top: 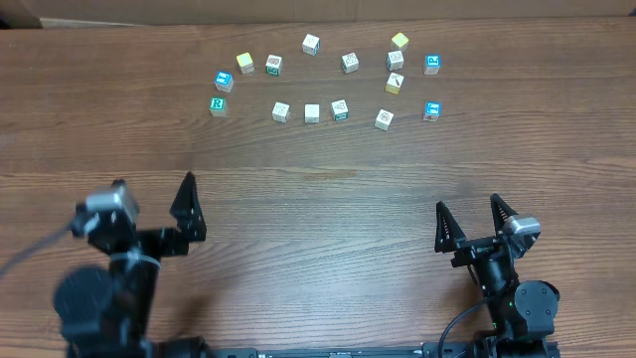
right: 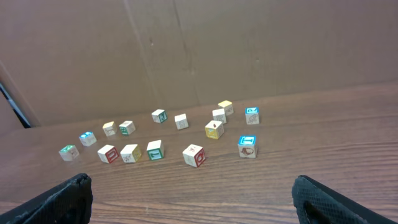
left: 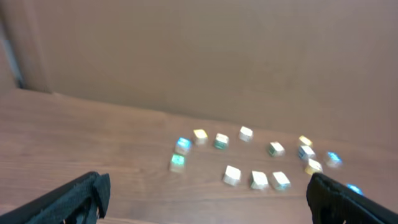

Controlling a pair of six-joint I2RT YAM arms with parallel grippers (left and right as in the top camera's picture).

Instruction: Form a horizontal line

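Both arms are at the near side of the table [top: 318, 189], well short of the plain cream cube [top: 312, 112]. The left gripper [left: 205, 196] has its jaws spread wide, and so does the right gripper [top: 470, 221]; neither touches anything. The cream cube has a printed cube [top: 281, 111] near its left and a green-marked cube [top: 340, 109] near its right, with gaps between. Well to its left lies the green "R" cube [top: 218, 104], with a blue-faced cube [top: 224, 81] just behind that. The other cubes [top: 350, 62] arc beyond the cream one, all apart.
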